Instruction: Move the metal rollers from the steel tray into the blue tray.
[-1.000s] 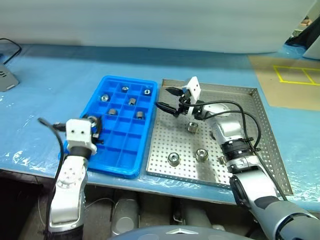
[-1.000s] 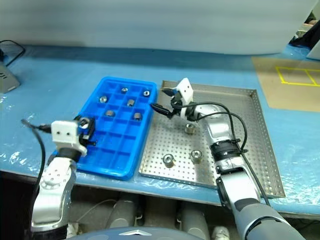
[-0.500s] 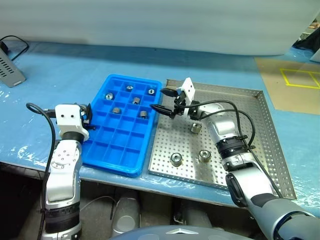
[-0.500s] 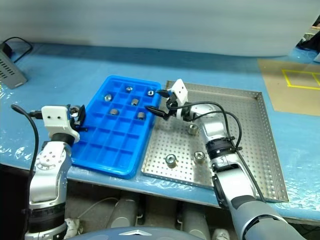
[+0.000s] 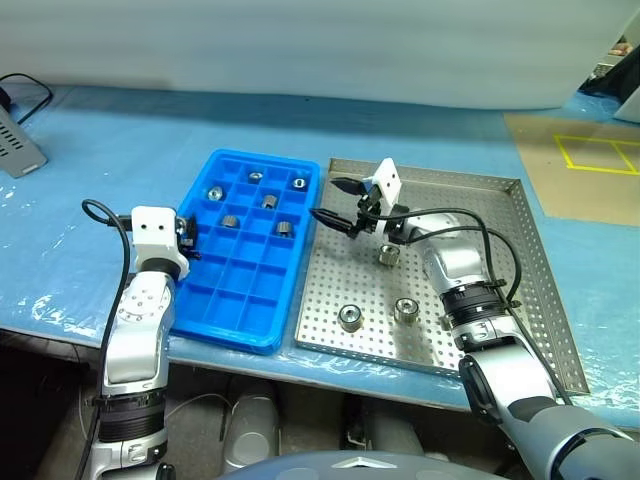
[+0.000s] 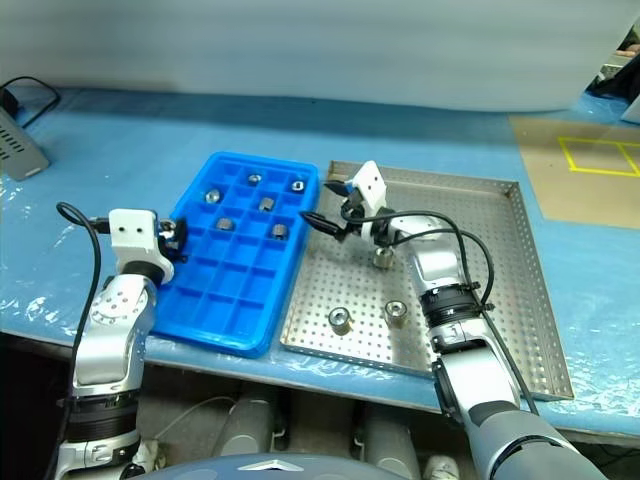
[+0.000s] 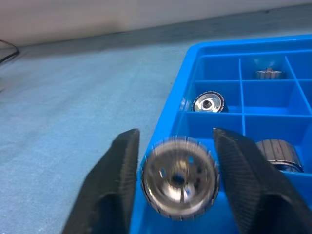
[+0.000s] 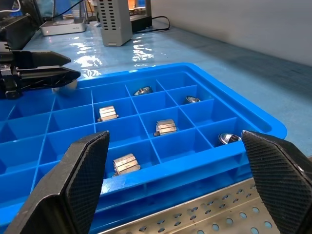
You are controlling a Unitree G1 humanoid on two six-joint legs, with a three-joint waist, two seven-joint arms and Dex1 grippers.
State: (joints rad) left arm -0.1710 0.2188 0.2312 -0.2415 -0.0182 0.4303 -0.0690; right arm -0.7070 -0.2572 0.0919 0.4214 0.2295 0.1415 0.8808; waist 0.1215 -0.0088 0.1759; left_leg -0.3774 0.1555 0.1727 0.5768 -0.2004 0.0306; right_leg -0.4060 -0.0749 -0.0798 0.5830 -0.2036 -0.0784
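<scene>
So the blue tray (image 5: 245,265) sits just left of the steel tray (image 5: 480,290), long sides next to each other, both on the table (image 5: 100,160). Six metal rollers (image 5: 252,204) are in the blue tray's far compartments, up around 12 o'clock. Five more are on the steel tray: one near its middle (image 5: 388,255), two toward its near edge at about 7 o'clock (image 5: 350,317) and 6 o'clock (image 5: 405,310), and two partly hidden by the right arm. Left gripper (image 5: 186,238) is at the blue tray's 9 o'clock rim with a roller (image 7: 179,178) between its fingers. Right gripper (image 5: 334,203) hangs over the seam between the trays, at the steel tray's 10 o'clock corner.
</scene>
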